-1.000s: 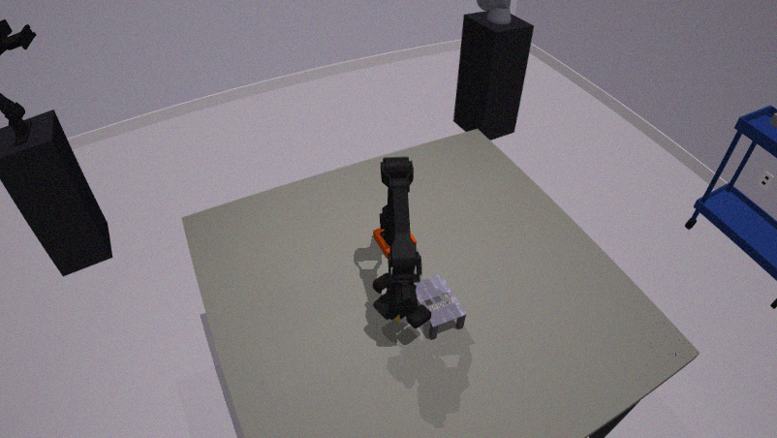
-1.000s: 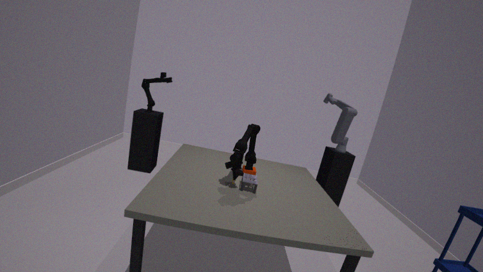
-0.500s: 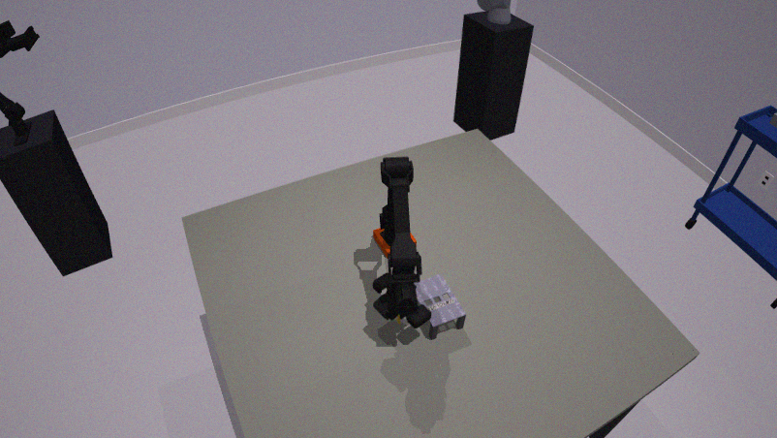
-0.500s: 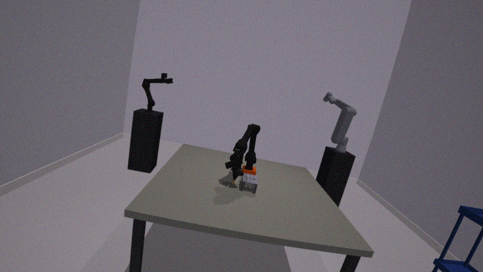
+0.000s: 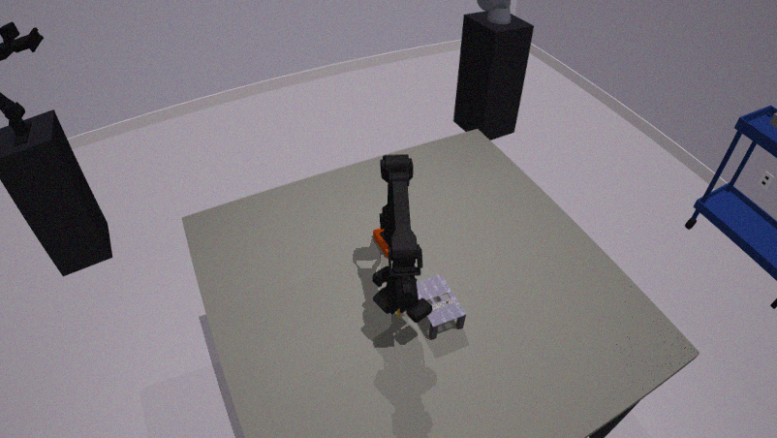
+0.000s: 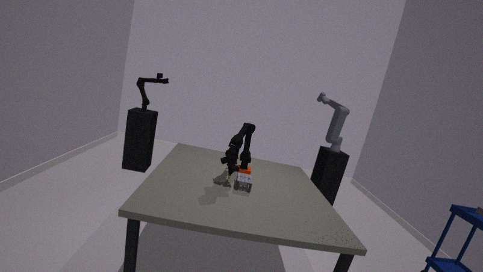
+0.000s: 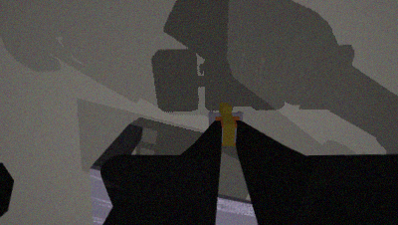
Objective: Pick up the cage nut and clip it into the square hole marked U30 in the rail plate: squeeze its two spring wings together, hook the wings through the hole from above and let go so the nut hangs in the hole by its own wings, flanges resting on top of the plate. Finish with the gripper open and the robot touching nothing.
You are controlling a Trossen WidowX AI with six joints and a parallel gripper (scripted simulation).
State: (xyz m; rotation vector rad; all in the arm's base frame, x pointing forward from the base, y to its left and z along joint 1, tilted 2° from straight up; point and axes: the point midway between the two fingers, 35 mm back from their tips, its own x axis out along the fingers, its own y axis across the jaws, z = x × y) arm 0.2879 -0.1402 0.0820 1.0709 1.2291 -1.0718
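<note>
The tabletop (image 5: 304,217) (image 6: 216,206) looks matt and smooth — the rail plate (image 5: 449,313) (image 6: 244,176) (image 7: 100,196) like streaked, brushed metal — the orange base (image 5: 379,239) (image 6: 244,170) like plain plastic.

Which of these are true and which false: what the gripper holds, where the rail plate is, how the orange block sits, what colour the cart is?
The black two-fingered gripper is shut on the small yellow cage nut. True.

The pale lilac rail plate on dark legs lies on the floor. False: it stands on the grey-green table.

The orange block is at the arm's foot. True.

The wheeled cart is red. False: it is blue.
</note>
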